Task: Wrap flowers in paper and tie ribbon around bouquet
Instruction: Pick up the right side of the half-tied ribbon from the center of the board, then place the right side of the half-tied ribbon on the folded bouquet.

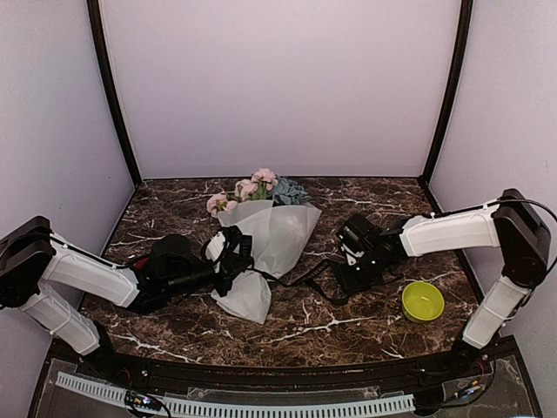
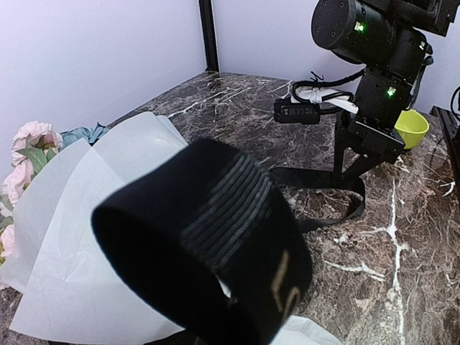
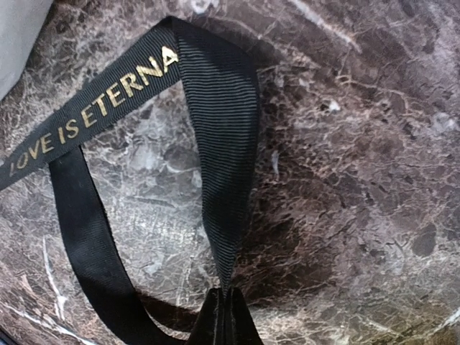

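Observation:
The bouquet lies mid-table: pink and blue flowers (image 1: 257, 186) stick out of a cone of frosted paper (image 1: 277, 237) whose narrow end points toward the near edge. The black ribbon (image 1: 306, 275) runs from the cone's lower part to the right. My left gripper (image 1: 232, 261) is at the cone's left side. In its wrist view a standing loop of ribbon (image 2: 215, 244) hides its fingers, with paper (image 2: 86, 237) behind. My right gripper (image 3: 226, 320) is shut, pinching the ribbon (image 3: 219, 144), which carries gold lettering, just above the marble.
A lime-green bowl (image 1: 423, 301) sits at the right front, beside the right arm. A slack length of ribbon (image 2: 327, 188) lies on the marble under the right gripper (image 2: 345, 172). Purple walls with black corner posts close in the back and sides.

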Action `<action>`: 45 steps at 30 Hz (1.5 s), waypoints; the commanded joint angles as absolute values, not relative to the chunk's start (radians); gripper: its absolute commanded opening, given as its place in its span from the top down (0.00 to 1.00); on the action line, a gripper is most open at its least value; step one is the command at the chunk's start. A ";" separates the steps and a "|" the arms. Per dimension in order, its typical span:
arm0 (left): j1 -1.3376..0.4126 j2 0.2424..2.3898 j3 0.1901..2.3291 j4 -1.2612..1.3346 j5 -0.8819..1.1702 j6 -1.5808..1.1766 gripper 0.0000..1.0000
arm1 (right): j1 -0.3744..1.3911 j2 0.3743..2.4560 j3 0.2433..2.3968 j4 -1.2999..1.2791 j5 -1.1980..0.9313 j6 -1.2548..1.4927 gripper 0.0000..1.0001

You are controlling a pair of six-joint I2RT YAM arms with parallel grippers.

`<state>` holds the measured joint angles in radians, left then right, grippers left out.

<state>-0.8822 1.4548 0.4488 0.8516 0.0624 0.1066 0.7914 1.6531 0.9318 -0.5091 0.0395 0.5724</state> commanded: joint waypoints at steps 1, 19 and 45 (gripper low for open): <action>-0.890 1.435 0.436 0.874 0.057 0.121 1.00 | 0.784 1.561 0.949 -0.496 0.056 0.554 1.00; -0.900 1.419 0.411 0.883 0.054 0.147 1.00 | 0.980 1.821 1.764 -0.169 -0.252 0.354 1.00; -0.925 1.457 0.390 0.932 0.054 0.152 1.00 | 1.142 2.237 2.236 -0.369 -0.228 0.347 0.21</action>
